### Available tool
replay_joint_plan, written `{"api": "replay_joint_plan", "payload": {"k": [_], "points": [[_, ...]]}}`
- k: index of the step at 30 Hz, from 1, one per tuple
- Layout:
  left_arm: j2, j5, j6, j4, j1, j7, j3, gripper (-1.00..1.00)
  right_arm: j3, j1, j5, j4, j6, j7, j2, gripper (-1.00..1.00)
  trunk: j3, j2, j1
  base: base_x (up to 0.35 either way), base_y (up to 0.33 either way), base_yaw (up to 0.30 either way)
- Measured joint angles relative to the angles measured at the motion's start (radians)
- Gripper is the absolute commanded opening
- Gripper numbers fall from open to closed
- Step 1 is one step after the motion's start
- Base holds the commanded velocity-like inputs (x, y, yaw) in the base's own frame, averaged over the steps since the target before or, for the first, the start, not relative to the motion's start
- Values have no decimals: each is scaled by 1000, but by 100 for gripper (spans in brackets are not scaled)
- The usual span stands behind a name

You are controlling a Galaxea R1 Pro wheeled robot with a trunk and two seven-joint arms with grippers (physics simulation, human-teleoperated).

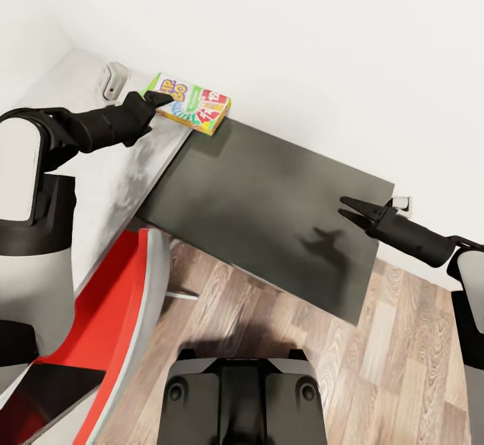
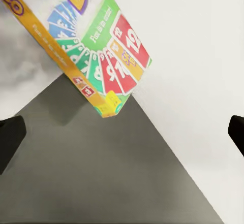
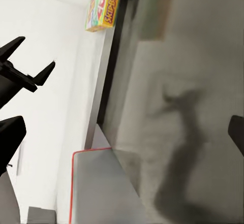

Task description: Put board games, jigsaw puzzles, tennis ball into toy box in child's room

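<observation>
Sitting by wall — board game [image 1: 190,103], L claw [image 1: 160,99] near it.

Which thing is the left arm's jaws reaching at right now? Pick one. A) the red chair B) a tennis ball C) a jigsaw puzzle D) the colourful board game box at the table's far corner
D: in the head view the left gripper sits at the edge of the board game box, which lies on the light grey table by the wall.
</observation>
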Motion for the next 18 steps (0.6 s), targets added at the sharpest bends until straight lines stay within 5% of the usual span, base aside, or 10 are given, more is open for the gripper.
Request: {"api": "replay_joint_plan", "payload": {"k": [18], "points": [[-5, 3, 1, 0, -18, 1, 7, 100, -5, -94, -25, 30, 0, -91, 35, 100, 0, 0, 0, -3, -3, 268]]}}
